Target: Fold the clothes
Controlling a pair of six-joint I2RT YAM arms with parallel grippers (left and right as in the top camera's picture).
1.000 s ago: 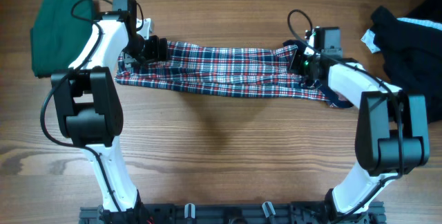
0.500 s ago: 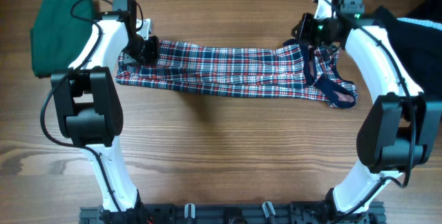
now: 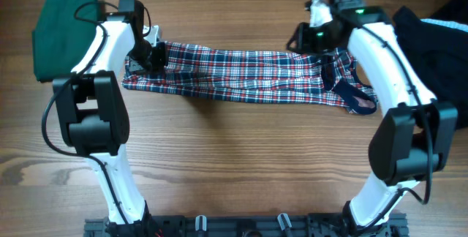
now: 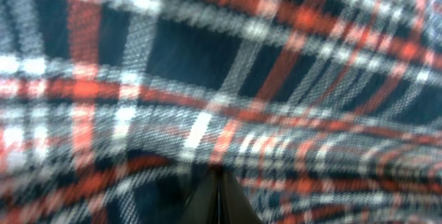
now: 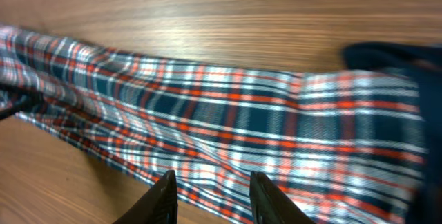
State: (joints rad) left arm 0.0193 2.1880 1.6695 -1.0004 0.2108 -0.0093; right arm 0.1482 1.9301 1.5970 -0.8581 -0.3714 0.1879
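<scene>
The plaid dress [image 3: 241, 72] lies stretched in a long strip across the wooden table [image 3: 241, 156], its navy-trimmed end [image 3: 351, 94] at the right. My left gripper [image 3: 158, 55] is at the dress's left end. In the left wrist view the plaid cloth [image 4: 207, 79] fills the frame, and the left gripper [image 4: 219, 196] is shut with its tips pinched into it. My right gripper [image 3: 301, 38] hovers over the far edge of the dress's right part. In the right wrist view that gripper [image 5: 215, 196] is open above the plaid dress [image 5: 276, 127], holding nothing.
A folded dark-green garment [image 3: 62, 32] lies at the far left, just beyond the left arm. A black garment [image 3: 439, 54] is heaped at the right edge, close behind the right arm. Bare wood runs in front of the dress.
The left gripper has shut on the dress's left end. The right gripper let go of the right end, rose, moved toward the far side and left, and opened.
</scene>
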